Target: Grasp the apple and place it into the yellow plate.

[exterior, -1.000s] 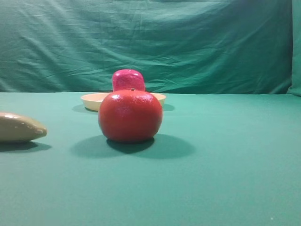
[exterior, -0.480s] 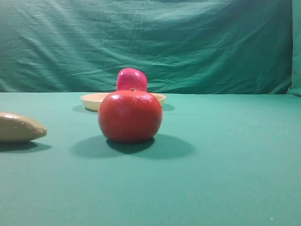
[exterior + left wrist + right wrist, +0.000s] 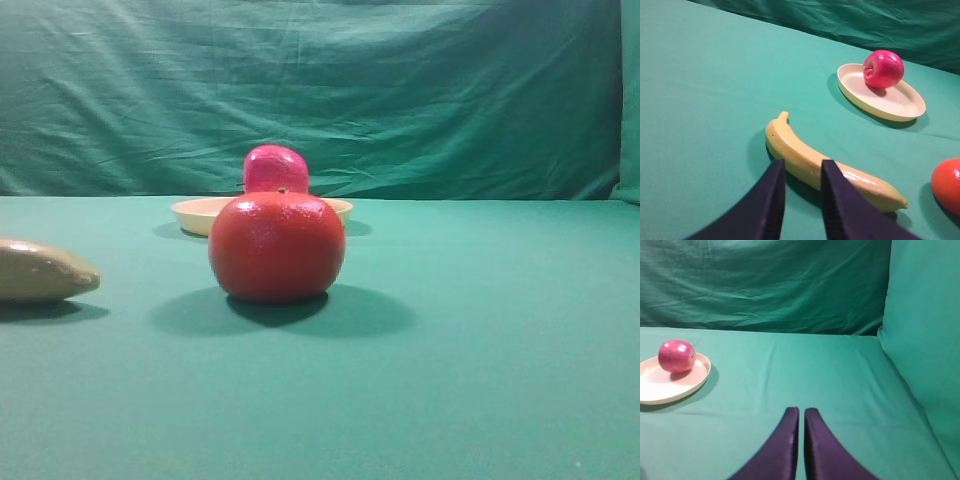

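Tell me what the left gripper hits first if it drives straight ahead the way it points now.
Most likely the banana. In the left wrist view the left gripper has its jaws slightly parted, and the banana lies across the line just beyond them. The apple on the yellow plate sits farther off, to the right. Depth is uncertain.

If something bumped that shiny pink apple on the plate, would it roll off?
The glossy crimson-pink apple is round and lies near one edge of the shallow pale yellow plate, so a nudge would probably roll it. The low rim may not stop it. Its shiny skin looks smooth, likely slippery under fingers.
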Robot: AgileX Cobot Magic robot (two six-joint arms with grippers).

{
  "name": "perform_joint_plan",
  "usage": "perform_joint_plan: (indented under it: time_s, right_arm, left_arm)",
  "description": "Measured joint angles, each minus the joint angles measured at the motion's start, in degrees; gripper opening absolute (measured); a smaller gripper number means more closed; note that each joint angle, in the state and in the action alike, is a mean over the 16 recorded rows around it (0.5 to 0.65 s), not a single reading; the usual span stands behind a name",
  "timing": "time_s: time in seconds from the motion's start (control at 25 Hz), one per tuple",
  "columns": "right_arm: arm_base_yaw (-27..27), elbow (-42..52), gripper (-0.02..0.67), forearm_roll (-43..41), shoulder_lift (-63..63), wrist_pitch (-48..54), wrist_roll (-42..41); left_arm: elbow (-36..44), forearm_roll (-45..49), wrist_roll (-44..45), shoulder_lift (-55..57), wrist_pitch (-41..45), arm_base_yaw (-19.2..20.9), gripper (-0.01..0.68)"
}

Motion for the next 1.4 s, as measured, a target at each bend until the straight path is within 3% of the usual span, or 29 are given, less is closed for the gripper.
perform_joint_plan:
  time_s: [0.44,1.0,1.4]
  right_arm:
    - [-5.69,12.01,0.000,0.73,-2.91,-9.73,-0.11]
    - [-8.72,13.31,0.000,1.95,-2.91,-5.22,-1.38]
    - [-8.73,13.32,0.000,12.51,-2.91,-3.97,-14.98]
  left_arm:
    - [0.00,0.00,0.00,0.00,0.00,0.00,0.157]
    - [0.00,0.00,0.00,0.00,0.00,0.00,0.157]
    - [0.00,0.00,0.00,0.00,0.00,0.00,0.157]
